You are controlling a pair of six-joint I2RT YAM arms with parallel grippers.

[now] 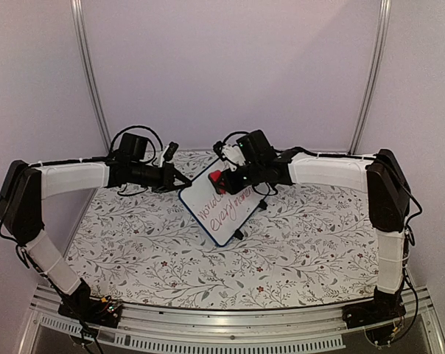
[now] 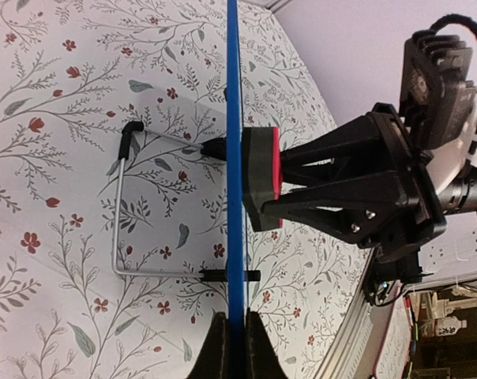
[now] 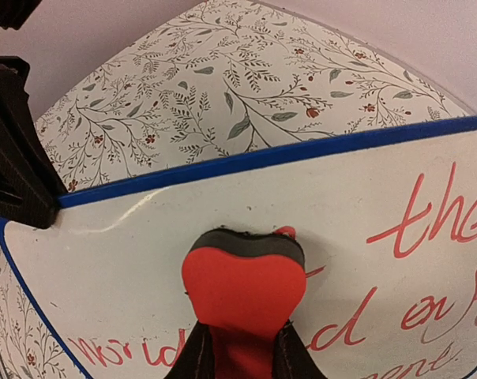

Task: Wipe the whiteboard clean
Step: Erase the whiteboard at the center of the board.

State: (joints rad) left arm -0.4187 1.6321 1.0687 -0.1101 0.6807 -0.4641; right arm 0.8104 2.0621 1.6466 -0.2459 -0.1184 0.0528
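Observation:
The whiteboard [image 1: 226, 206] has a dark blue frame and red handwriting and stands tilted at the table's middle. My left gripper [image 1: 180, 181] is shut on its top left edge; the left wrist view shows the blue frame [image 2: 235, 237] edge-on between my fingers [image 2: 211, 355]. My right gripper [image 1: 224, 181] is shut on a red eraser with a dark pad [image 3: 242, 292] and presses the pad flat against the board's face [image 3: 128, 260] near the top, over red writing. The eraser also shows in the left wrist view [image 2: 262, 175].
The board's wire stand [image 2: 124, 213] with black feet rests on the floral tablecloth [image 1: 296, 243] behind it. Pale lavender walls and two metal rails [image 1: 90, 74] close off the back. The right arm's black gripper body [image 2: 365, 189] is right beside the board.

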